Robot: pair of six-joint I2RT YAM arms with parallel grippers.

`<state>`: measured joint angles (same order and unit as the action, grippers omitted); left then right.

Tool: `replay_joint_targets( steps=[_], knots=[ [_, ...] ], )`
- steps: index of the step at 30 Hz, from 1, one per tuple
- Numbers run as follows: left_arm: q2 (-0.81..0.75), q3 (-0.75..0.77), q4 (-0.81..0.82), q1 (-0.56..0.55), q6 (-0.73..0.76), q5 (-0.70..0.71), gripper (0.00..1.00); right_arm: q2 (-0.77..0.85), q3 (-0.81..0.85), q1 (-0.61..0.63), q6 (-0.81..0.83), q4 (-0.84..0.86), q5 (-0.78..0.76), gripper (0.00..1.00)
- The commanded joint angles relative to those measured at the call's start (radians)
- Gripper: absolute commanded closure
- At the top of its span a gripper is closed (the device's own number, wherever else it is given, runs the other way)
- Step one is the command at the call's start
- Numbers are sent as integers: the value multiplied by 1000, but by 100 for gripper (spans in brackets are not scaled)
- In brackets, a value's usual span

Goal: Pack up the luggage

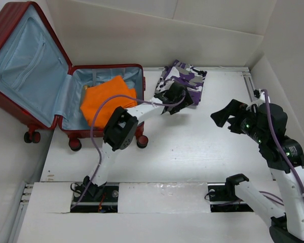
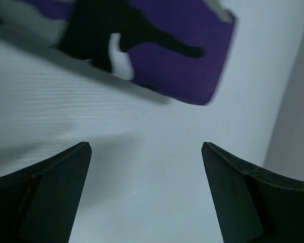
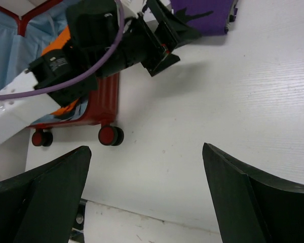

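luggage (image 1: pixel 28 71): lid cut off by the top view's left edge; in the right wrist view largely hidden behind the left arm (image 1: pixel 122 126); purple camouflage cloth (image 1: pixel 187 76): near corner covered from above by the left end effector (image 2: pixel 147 154); blurred and cropped at the top in the left wrist view; orange cloth (image 1: pixel 104 93): one corner hidden under the left arm; left end effector and right end effector (image 3: pixel 147 152): fingers cut off by each wrist view's lower edge.

The right gripper (image 3: pixel 146 152) hangs wide open above the white table (image 3: pixel 233 101), and past it the left arm (image 3: pixel 91 45) stretches in front of the red luggage (image 3: pixel 105 98) with little wheels (image 3: pixel 110 135).
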<state>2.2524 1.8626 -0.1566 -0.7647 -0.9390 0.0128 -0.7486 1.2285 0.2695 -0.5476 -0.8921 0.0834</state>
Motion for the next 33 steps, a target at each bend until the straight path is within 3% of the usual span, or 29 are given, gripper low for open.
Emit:
replay_joint_targets(
  steps=[1,4,8,15,23,27,29,33],
  knots=[
    [-41,-41,80,28,-282,65,12,32,37,7,-3,-30,-45,2],
    [-40,-137,126,28,-380,107,16,41,48,7,-3,-39,-45,2],
    [-8,-148,160,37,-481,156,16,41,48,7,8,-48,-45,1],
    [79,-120,147,61,-701,182,16,32,39,7,18,-48,-13,1],
    [188,-11,112,90,-784,182,22,23,39,7,28,-48,-4,1],
    [216,12,112,90,-804,182,37,23,48,7,28,-57,-4,1],
    [228,38,123,99,-776,193,54,34,48,7,28,-57,-4,1],
    [245,75,95,110,-730,193,63,45,48,7,18,-67,-4,2]
  ],
)
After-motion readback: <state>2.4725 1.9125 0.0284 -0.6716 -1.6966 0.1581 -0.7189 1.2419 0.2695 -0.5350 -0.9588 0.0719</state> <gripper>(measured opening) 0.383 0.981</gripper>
